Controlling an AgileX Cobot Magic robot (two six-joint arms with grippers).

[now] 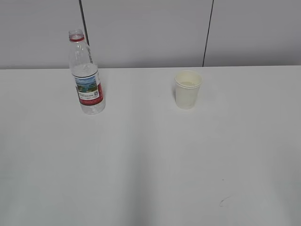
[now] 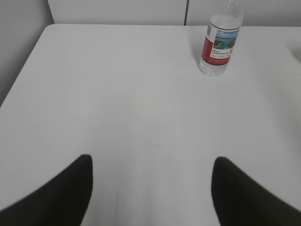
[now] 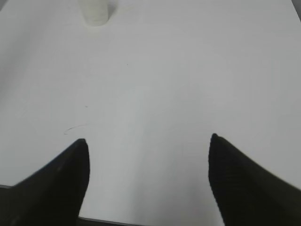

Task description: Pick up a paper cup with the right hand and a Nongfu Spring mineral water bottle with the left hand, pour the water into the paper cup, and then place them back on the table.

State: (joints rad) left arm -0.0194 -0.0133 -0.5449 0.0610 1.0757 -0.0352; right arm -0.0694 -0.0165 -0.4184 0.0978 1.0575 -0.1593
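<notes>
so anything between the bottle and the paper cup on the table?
Nothing. In the exterior view the stretch of table between the bottle and the paper cup is bare white surface.

Even, soft light — faint shadows; wrist views slightly blurred, perhaps overexposed at the edges.

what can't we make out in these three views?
- Bottle top: cut off by the left wrist view's upper edge.
- Paper cup: rim cropped in the right wrist view, blurred.
- Label text: too small in the exterior view.
- Both arms: out of the exterior view.
</notes>
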